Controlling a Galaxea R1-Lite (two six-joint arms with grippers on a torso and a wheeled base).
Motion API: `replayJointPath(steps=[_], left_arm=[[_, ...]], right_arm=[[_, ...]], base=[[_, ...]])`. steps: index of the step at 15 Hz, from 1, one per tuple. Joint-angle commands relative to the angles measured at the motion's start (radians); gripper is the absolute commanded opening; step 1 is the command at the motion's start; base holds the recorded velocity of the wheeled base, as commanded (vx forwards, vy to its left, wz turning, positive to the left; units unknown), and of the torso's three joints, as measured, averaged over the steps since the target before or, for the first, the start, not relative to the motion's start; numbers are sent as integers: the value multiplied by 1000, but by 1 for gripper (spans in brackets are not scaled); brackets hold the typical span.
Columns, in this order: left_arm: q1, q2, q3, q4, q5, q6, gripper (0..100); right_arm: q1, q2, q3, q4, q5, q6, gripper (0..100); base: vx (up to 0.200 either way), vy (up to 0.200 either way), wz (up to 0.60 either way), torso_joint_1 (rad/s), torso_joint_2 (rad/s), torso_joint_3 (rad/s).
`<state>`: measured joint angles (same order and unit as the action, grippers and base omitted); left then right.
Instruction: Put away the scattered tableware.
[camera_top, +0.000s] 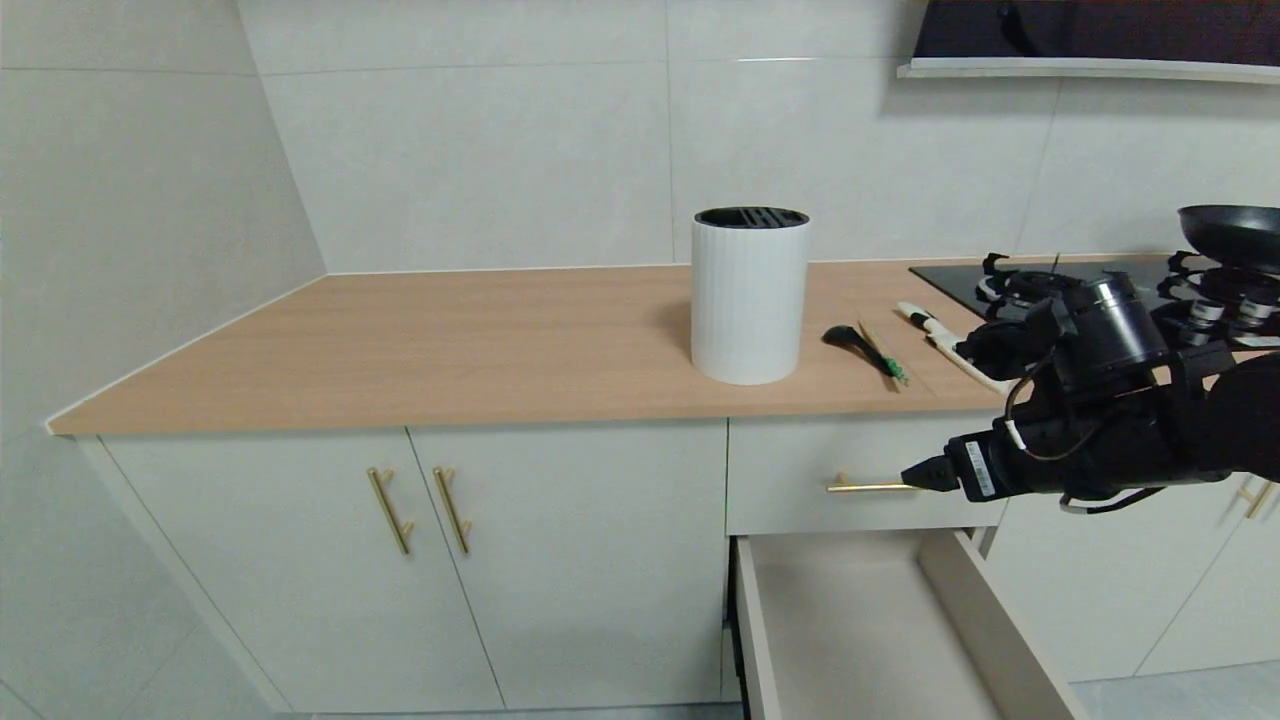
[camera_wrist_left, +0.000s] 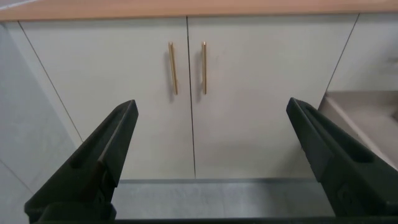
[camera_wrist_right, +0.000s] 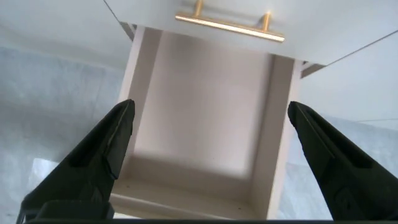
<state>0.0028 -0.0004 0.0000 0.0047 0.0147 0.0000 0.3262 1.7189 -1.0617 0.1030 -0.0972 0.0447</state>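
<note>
We judge the task barely begun. The black spoon, the chopsticks and the white-handled utensil lie close together on the desk, between the white holder and the hob, none yet grasped. The right arm hangs before the drawer fronts, its jaws released and empty above the open drawer. The left jaws are likewise spread, facing the cupboard doors. Next, we think, the right arm must rise to the desk and close on one thin piece lying flat, which calls for a low, careful pinch.
</note>
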Motion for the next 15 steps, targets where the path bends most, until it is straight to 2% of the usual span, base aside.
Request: replayJointPath(steps=[1, 3, 5, 6, 7, 13, 15], left_arm=[[0, 0, 0, 0, 1, 0, 100], [0, 0, 0, 0, 1, 0, 100], [0, 0, 0, 0, 1, 0, 100], [0, 0, 0, 0, 1, 0, 100], [0, 0, 0, 0, 1, 0, 100], [0, 0, 0, 0, 1, 0, 100], [0, 0, 0, 0, 1, 0, 100]], right_arm=[[1, -1, -27, -42, -36, 0, 100], [4, 10, -132, -97, -87, 1, 100], [4, 65, -297, 11, -85, 18, 100], [4, 85, -334, 40, -85, 43, 100], [4, 149, -452, 107, -78, 149, 100], [-3, 337, -590, 132, -91, 184, 100], [-32, 369, -627, 133, -111, 185, 100]], base=[[0, 0, 0, 46, -110, -46], [0, 0, 0, 0, 0, 0], [0, 0, 0, 0, 0, 0], [0, 0, 0, 0, 0, 0], [0, 0, 0, 0, 0, 0], [0, 0, 0, 0, 0, 0], [0, 0, 0, 0, 0, 0]])
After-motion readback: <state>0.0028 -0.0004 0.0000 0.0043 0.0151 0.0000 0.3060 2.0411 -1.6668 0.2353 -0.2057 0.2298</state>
